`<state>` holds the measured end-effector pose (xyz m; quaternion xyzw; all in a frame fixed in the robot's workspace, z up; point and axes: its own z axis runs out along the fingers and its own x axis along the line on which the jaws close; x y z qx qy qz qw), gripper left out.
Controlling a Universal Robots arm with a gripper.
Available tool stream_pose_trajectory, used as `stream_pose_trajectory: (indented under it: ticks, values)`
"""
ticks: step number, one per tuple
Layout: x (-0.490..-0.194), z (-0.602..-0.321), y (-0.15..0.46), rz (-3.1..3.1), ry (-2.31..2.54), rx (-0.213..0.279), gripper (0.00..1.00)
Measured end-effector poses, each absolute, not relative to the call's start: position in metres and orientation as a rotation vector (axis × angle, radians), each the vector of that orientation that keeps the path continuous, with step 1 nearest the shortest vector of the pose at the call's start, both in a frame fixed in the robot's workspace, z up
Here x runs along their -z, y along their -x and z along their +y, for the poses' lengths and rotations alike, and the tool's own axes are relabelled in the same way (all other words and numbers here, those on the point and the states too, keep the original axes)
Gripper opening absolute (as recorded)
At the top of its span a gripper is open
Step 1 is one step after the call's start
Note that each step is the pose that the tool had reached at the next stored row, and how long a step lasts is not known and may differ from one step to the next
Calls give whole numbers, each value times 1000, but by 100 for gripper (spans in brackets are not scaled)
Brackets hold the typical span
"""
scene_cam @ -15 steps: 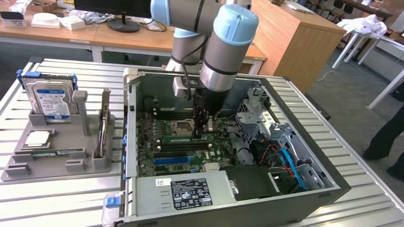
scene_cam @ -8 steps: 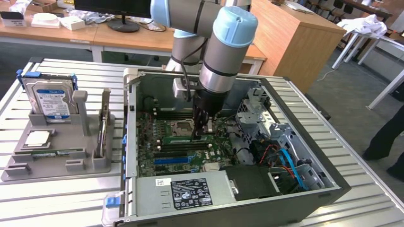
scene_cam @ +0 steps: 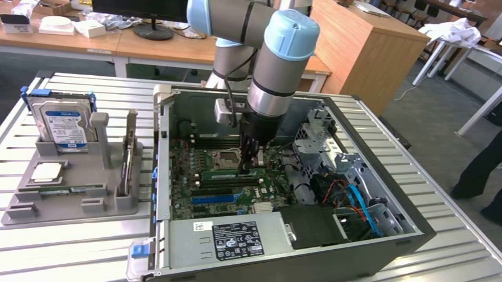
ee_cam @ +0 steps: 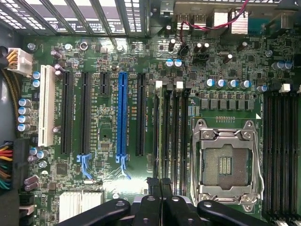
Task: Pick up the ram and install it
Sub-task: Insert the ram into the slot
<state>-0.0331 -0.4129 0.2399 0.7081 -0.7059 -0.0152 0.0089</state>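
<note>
The slatted bench carried the open computer case, which took up the middle of the frame. My worry was this: with the tool clenched on the ram, I judged that any skew against the memory slots could bend the stick or strain the board. The ram lay level at the tool's tips, mid-frame, just beside the empty processor socket.

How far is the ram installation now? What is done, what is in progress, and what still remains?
Done: the ram is already inside the computer case, lying along the memory slots. In hand: the gripper, shut, stands low right at the stick. Left: the pictures do not show whether the stick is fully seated, so the install is not confirmed.
</note>
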Motion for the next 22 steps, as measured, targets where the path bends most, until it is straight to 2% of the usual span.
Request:
stream_pose_trajectory:
  ticks: [22]
  values:
    - [-233,-413,33,-2205,-2212,47,11]
